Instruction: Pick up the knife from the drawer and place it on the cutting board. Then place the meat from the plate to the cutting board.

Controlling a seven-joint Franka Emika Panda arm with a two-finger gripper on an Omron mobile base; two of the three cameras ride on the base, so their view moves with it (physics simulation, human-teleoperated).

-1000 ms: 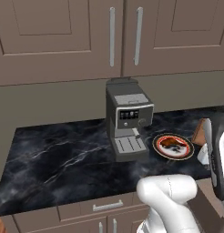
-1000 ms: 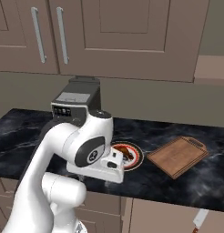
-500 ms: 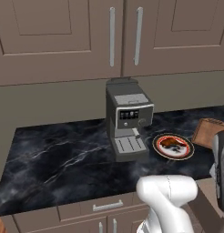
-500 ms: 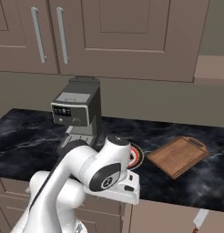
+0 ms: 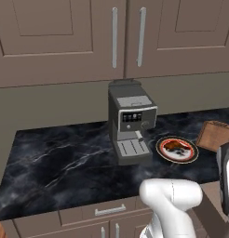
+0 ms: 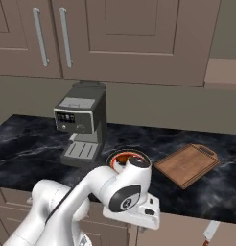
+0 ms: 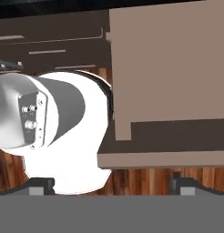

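knife (image 6: 209,234) cut off by the frame edge, plate (image 6: 139,153) half behind the arm, fingers (image 7: 112,185) spread wide.

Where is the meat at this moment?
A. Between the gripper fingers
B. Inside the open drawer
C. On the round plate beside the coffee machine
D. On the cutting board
C: the dark meat lies on the white centre of the plate, which stands on the counter next to the coffee machine; the cutting board is bare.
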